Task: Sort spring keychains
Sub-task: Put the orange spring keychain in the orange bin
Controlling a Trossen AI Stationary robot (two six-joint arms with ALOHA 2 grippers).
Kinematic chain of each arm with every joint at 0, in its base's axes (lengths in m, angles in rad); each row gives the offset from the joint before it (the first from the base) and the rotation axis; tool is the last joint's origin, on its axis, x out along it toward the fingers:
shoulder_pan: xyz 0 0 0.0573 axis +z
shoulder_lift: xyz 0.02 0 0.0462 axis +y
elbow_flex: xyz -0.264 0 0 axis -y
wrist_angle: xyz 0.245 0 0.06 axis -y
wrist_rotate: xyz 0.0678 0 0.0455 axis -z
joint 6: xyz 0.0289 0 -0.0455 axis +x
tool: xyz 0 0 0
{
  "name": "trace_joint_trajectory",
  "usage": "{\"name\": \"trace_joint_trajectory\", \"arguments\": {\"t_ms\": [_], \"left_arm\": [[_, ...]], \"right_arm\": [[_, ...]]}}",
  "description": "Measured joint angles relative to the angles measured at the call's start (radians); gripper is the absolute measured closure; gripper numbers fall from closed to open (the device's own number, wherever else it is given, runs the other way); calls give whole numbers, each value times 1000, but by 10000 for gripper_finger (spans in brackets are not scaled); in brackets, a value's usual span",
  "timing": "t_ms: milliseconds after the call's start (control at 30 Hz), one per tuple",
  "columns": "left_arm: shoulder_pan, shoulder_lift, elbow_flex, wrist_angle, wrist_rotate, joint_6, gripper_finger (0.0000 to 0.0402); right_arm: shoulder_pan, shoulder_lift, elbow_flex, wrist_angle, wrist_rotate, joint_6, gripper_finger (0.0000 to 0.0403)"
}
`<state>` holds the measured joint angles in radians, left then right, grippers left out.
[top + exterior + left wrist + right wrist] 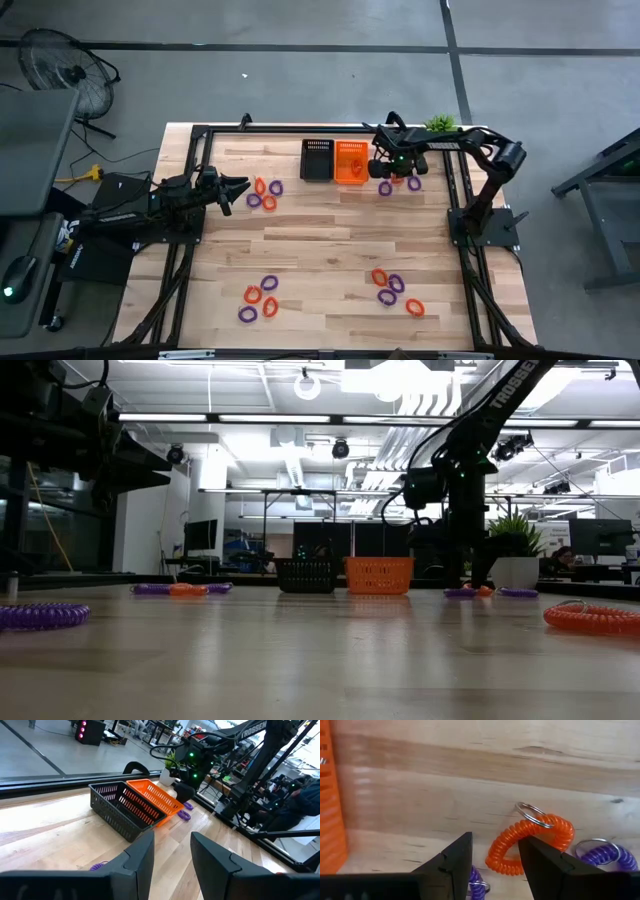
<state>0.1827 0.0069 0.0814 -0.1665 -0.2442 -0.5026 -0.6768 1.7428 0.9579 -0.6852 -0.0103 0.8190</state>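
We count four loose clusters of spring keychains lying flat on the worktop (330,225): orange and purple coils (265,194) at the far left, another mixed group (400,183) at the far right, a near-left bunch (258,297), and a near-right bunch (397,291). One orange coil (530,845) (its metal ring attached) lies beside a purple one (607,856).

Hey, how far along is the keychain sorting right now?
One looks sorted: the orange basket shows an orange keychain inside, the black basket none. In hand: the open right gripper hovers over an orange keychain; the left gripper waits open, empty. Left: four scattered clusters, like the front one.
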Motion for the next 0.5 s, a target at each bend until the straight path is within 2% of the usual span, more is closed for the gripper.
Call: {"name": "trace_joint_trajectory", "arguments": {"t_ms": [267, 500], "left_arm": [[0, 0, 0, 0, 0, 0, 275], [0, 0, 0, 0, 0, 0, 275]], "right_arm": [[-14, -2, -7, 9, 16, 9, 260], [-15, -1, -8, 10, 27, -34, 318]]}}
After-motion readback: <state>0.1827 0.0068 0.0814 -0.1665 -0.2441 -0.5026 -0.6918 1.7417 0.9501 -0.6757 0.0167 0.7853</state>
